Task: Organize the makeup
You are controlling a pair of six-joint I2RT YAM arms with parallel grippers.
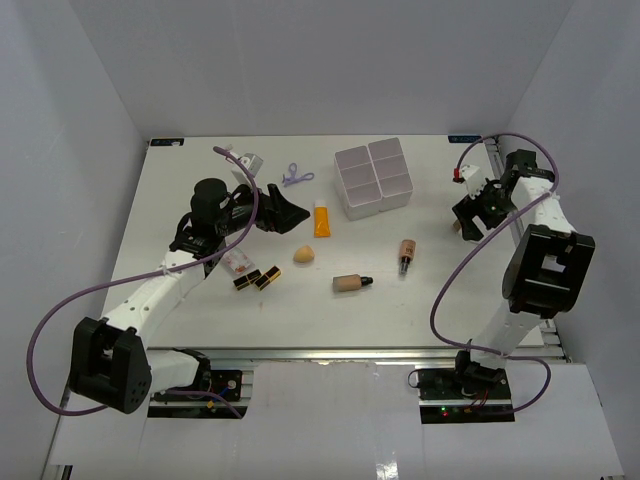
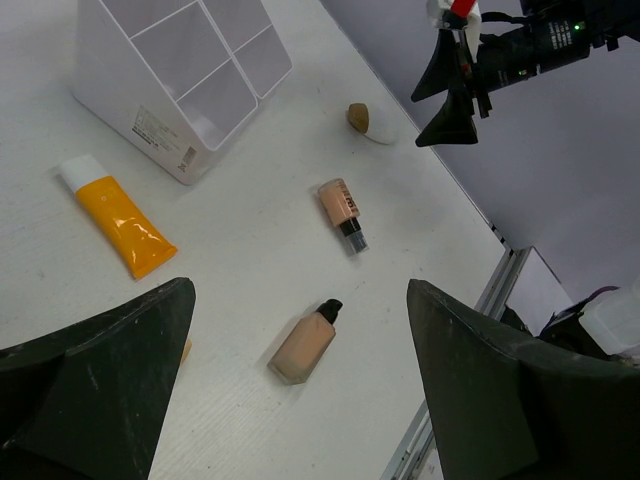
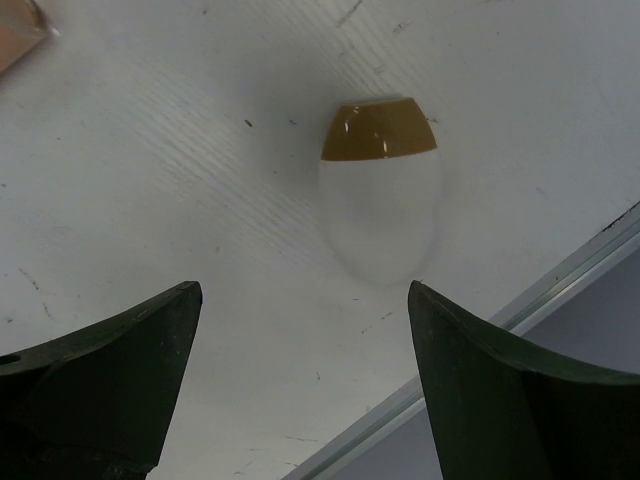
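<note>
Makeup lies loose on the white counter [image 1: 450, 310], none of it yet inside the white six-compartment box [image 1: 373, 177]. The left hand [image 2: 300, 285] hangs with its jaws spread wide and empty. A beige bottle [image 2: 305, 345] lies on its side just below the gap between the fingers, a second beige bottle [image 2: 343, 208] lies farther ahead, and an orange tube [image 2: 120, 225] lies ahead of the left finger. A peach sponge [image 1: 303, 256] lies just beside this hand, two black-gold lipsticks [image 1: 257, 279] and a clear pinkish item [image 1: 237, 263] lie back beneath its forearm, and a lilac clip [image 1: 295, 177] lies on its far side. The right hand [image 3: 303, 290], likewise wide and holding nothing, hovers above a white egg-shaped item [image 3: 380, 190] with a tan cap, which lies just ahead of its fingers, close to the counter's edge. The egg is glossy, hard-looking and rounded throughout, so an off-centre pinch would probably squirt it sideways, possibly over that edge. The tube looks soft and flat-bodied and would likely buckle under a firm squeeze. The farther bottle appears cylindrical and may roll when nudged; the nearer one appears flatter-sided. The sponge is matte and presumably compressible. The box seems thin, light plastic with narrow cells, so a long bottle lowered at a slant could catch a divider and shove the box.
</note>
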